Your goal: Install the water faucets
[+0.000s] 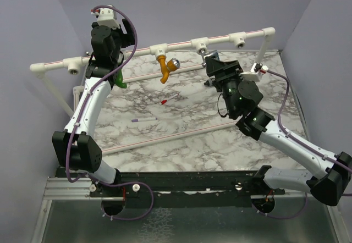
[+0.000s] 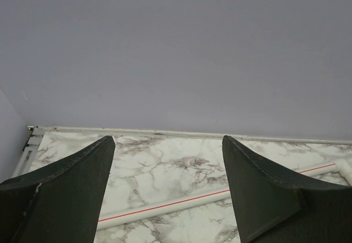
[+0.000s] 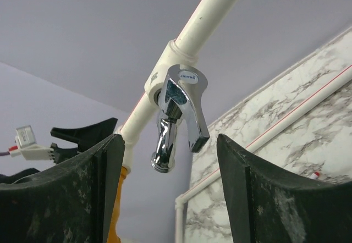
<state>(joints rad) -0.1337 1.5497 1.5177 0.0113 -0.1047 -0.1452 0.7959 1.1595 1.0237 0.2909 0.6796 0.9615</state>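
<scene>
While the right jaws stand apart, flanking the chrome faucet (image 3: 179,119) mounted on the pipe (image 3: 214,12) at frame centre, the left jaws are also apart. Orange faucet (image 1: 166,67) hangs from the pipe, upper centre; green faucet (image 1: 120,79) upper left, partly behind left arm (image 1: 91,103).

White-shelled arms (image 1: 91,103) with black joints (image 1: 82,150), looping purple cables (image 1: 130,22) and dull black claw fingers (image 2: 66,188)

Soft, even light, faint shadows; the chrome faucet (image 3: 181,105) glints, frame edges seemingly slightly soft.
</scene>
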